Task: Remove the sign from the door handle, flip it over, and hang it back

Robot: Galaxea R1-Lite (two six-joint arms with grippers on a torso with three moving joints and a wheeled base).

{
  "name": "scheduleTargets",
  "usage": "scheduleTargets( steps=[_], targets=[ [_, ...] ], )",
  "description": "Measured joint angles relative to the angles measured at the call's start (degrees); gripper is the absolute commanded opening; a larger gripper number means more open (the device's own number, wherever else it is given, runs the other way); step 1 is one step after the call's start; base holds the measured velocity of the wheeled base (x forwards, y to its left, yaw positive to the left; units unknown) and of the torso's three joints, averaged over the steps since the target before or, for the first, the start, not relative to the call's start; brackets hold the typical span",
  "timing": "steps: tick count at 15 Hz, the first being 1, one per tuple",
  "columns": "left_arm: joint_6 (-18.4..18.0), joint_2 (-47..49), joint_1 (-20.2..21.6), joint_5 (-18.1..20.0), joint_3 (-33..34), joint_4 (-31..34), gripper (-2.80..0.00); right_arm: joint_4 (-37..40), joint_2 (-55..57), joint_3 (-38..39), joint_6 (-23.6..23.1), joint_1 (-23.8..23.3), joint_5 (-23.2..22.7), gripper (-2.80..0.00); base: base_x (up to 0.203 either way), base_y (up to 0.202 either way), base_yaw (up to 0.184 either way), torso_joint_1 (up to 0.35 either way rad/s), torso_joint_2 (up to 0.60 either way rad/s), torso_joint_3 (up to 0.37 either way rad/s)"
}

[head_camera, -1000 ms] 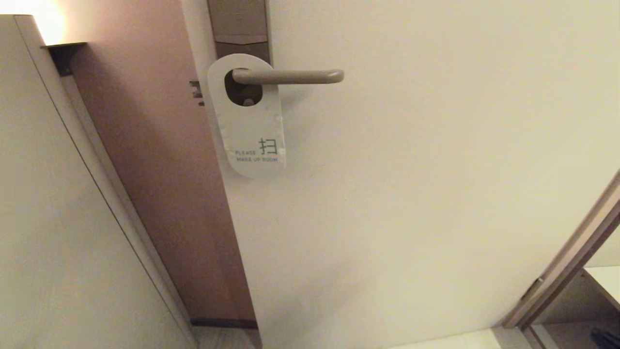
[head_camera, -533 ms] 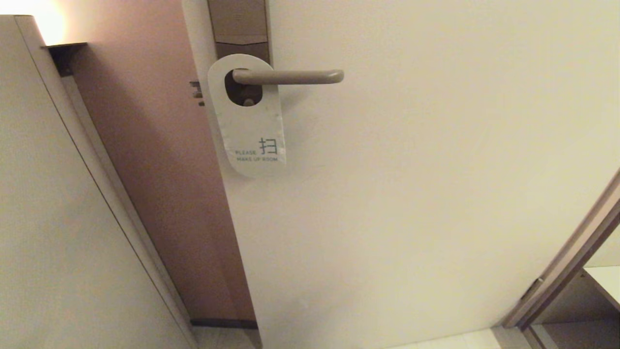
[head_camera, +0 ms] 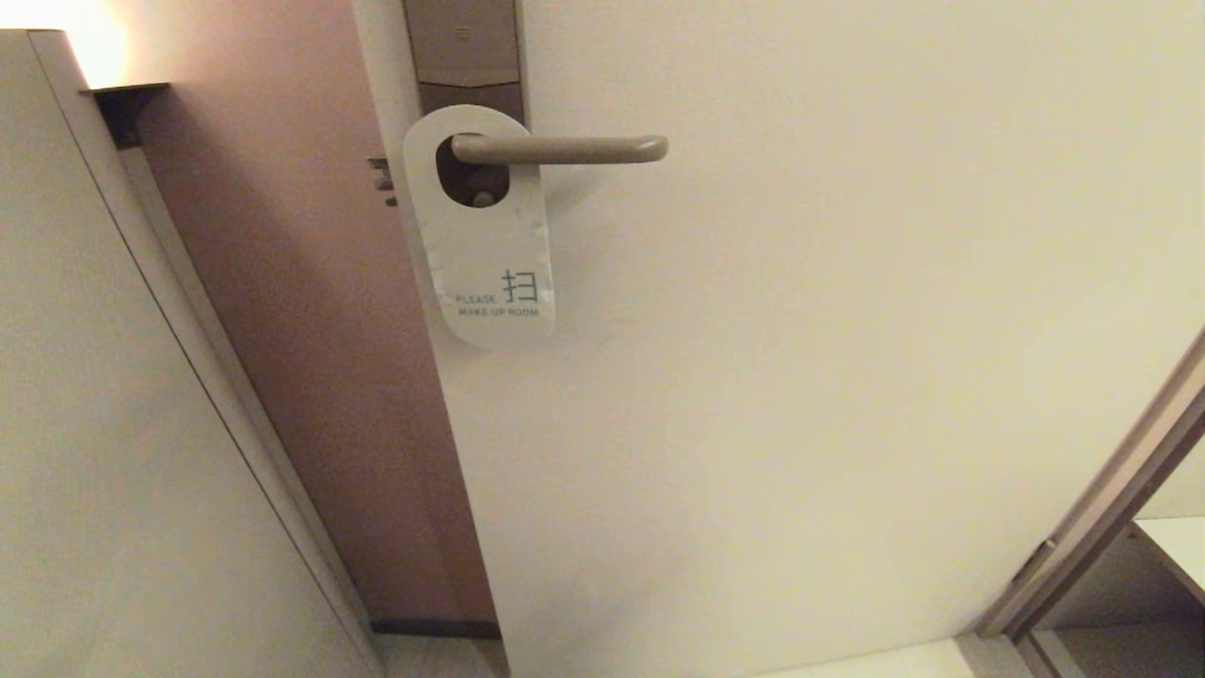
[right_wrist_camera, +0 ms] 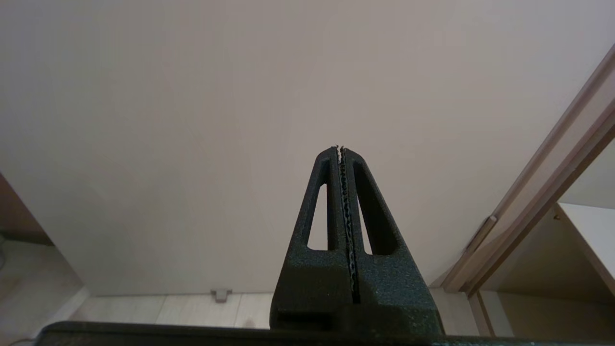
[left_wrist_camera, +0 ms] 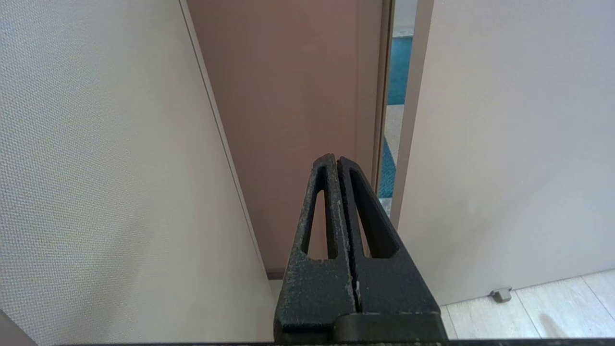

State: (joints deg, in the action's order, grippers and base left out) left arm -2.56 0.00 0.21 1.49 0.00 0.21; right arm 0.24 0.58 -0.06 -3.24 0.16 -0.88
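The sign, white "PLEASE MAKE UP ROOM" face out, hangs by its oval hole on the handle, in the same place as a second ago, so the task looks unstarted. Low and well away from it, the left tool near the door edge and the right tool facing the door are both clenched, empty.

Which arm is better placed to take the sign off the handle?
Left, probably. The sign hangs at the handle's left end by the door edge, which the shut left end effector faces; the shut right end effector faces bare door.
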Motion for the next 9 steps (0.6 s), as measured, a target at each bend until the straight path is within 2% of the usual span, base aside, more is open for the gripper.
scheduleTargets(
  steps=[9],
  targets=[
    [0.0, 0.0, 0.0, 0.0, 0.0, 0.0, -2.8, 0.0, -0.7, 0.1, 0.2, 0.0, 0.0, -2.8, 0.0, 0.0, 0.0, 0.0, 0.0, 0.0]
  ],
)
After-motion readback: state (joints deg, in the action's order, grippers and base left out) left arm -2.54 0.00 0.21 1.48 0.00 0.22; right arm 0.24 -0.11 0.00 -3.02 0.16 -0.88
